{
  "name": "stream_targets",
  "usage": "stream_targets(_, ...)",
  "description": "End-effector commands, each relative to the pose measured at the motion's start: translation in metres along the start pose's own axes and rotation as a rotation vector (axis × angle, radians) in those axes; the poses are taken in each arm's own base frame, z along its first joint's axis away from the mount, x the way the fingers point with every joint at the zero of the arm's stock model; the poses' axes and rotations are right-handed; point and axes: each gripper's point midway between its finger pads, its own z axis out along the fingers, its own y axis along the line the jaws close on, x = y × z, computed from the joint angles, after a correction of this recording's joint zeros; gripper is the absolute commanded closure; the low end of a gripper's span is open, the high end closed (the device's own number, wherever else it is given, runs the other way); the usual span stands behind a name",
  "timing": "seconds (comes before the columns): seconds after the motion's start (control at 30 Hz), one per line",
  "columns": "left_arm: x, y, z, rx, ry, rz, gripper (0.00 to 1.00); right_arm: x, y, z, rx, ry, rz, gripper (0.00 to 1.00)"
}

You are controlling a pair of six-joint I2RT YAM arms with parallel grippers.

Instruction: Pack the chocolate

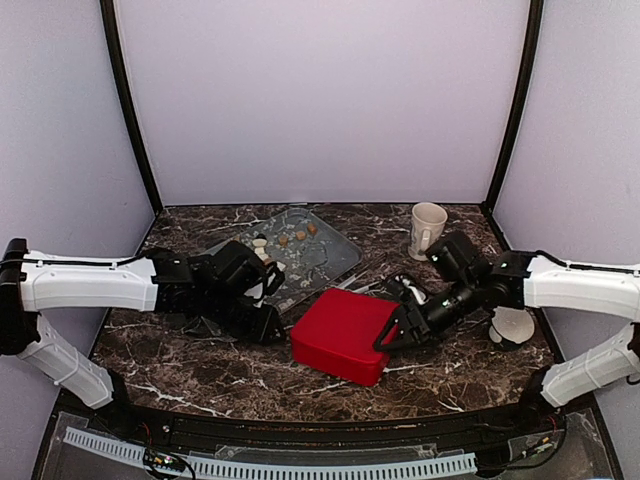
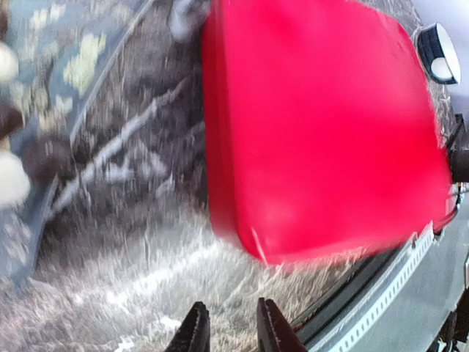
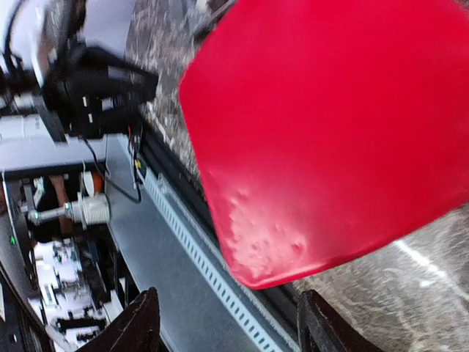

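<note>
Small tan chocolate lumps (image 1: 298,234) and cream ones (image 1: 260,243) lie on a clear tray (image 1: 335,255) behind the arms. In the left wrist view they are blurred cream and dark lumps (image 2: 10,178) at the left edge. A shut red box (image 1: 342,335) lies mid-table. My left gripper (image 1: 266,322) is low beside the box's left edge. Its fingers (image 2: 195,331) stand a little apart over bare marble, holding nothing. My right gripper (image 1: 393,337) sits at the box's right edge, part open, with the red box corner (image 3: 271,257) just ahead of its fingers (image 3: 139,323).
A cream mug (image 1: 428,228) stands at the back right. A white round object (image 1: 511,325) lies under the right forearm. A perforated rail (image 1: 270,465) runs along the table's near edge, close to the box.
</note>
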Motion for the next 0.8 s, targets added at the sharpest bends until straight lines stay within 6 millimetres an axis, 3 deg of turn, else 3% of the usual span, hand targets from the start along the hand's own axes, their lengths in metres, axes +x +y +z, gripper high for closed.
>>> stream_targets(0.0,0.044,0.017,0.008,0.010,0.084,-0.076,0.77,-0.032,-0.023,-0.022,0.013,-0.079,0.026,0.35)
stream_targets(0.13,0.048,0.019,0.005,0.010,0.069,-0.086,0.77,-0.033,-0.013,-0.019,-0.016,-0.029,-0.015,0.32)
stream_targets(0.2,0.048,0.015,0.003,0.021,0.067,-0.066,0.77,-0.039,-0.017,-0.027,0.025,-0.048,-0.025,0.30)
stream_targets(0.33,0.055,0.001,0.005,0.037,0.075,-0.014,0.77,-0.089,-0.030,-0.055,0.099,-0.183,-0.012,0.29)
stream_targets(0.43,0.063,-0.010,0.014,0.064,0.083,-0.015,0.77,-0.119,-0.047,-0.061,0.183,-0.211,-0.020,0.28)
stream_targets(0.5,0.067,-0.018,0.020,0.082,0.084,-0.019,0.77,-0.133,-0.060,-0.058,0.232,-0.212,-0.028,0.28)
stream_targets(0.63,0.063,-0.030,0.030,0.093,0.067,-0.026,0.78,-0.145,-0.101,-0.035,0.297,-0.157,-0.001,0.26)
stream_targets(0.77,0.054,-0.036,0.041,0.103,0.041,-0.045,0.78,-0.142,-0.110,-0.011,0.241,-0.119,0.008,0.26)
